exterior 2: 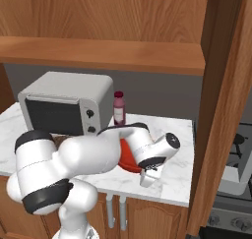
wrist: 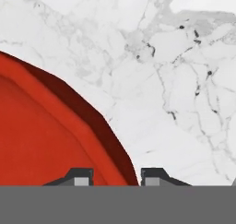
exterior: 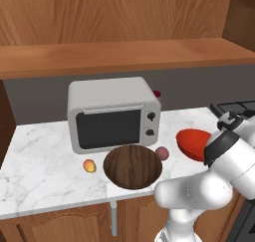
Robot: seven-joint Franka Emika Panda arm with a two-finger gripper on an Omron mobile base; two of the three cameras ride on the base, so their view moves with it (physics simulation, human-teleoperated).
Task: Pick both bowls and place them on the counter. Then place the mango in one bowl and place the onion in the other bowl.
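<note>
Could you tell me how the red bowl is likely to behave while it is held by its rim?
The red bowl looks rigid and glossy, so it may slip between the fingertips. The gripper straddles only its rim at one edge, so the wide bowl, tilted above the counter, would probably swing or tip.

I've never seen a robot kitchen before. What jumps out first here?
The big white robot arm bends low over a marble counter, its pincer closed on the rim of a glossy red bowl. Beside it sits a dark wooden bowl in front of a grey microwave, with a small mango on one side of that bowl and a purplish onion on the other.
</note>
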